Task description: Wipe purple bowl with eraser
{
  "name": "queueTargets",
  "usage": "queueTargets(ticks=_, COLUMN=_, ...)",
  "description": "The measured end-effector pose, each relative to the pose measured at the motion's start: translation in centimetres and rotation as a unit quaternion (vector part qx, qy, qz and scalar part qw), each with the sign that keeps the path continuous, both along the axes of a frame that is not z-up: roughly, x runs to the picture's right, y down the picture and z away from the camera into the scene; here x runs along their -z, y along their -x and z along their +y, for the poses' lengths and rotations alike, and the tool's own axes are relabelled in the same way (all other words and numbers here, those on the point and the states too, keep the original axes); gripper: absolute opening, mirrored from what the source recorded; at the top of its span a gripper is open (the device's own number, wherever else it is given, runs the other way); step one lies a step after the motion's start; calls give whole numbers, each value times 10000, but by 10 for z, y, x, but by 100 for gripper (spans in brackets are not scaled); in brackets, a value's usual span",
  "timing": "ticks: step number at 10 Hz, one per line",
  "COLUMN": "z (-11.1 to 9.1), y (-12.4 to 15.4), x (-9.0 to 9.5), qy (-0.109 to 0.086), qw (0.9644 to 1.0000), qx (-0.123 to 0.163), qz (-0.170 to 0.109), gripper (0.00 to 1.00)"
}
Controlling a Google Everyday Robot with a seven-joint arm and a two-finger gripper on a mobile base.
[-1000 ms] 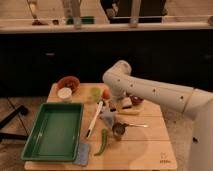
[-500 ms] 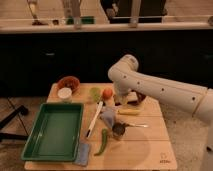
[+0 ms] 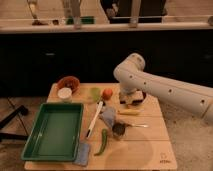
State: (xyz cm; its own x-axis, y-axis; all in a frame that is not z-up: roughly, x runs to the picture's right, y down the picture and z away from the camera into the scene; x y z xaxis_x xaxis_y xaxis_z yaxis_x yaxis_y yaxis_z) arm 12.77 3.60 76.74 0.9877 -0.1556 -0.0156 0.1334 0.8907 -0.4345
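The purple bowl (image 3: 136, 104) shows as a dark round shape at the far right of the wooden table (image 3: 150, 150), mostly covered by my arm's end. My gripper (image 3: 131, 99) hangs from the white arm (image 3: 165, 90) and sits right over the bowl, well above its rim. I cannot make out the eraser; it may be hidden under the gripper.
An orange-red bowl (image 3: 68, 82) and a white cup (image 3: 64, 93) stand at the back left. A green tray (image 3: 54, 131) fills the left side, with a light-blue pad (image 3: 83, 154) by it. A brush (image 3: 94, 119), green pepper (image 3: 102, 142), grey cloth (image 3: 107, 116), metal cup (image 3: 119, 130), orange fruit (image 3: 107, 93) and yellow piece (image 3: 129, 112) lie mid-table.
The arm's elbow has shifted a little to the right and up. The gripper has moved up and right, towards the dark bowl. Nothing else on the table has moved.
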Motion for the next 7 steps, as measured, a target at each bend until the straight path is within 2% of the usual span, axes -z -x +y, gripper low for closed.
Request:
queueTargets(ticks=2, z=-10, y=-13, x=12, qy=-174, qw=9997, qx=-132, qz=88, gripper=2)
queueTargets(ticks=7, z=-15, y=-39, x=26, qy=-429, qw=9978, qx=-467, qz=167, gripper=2)
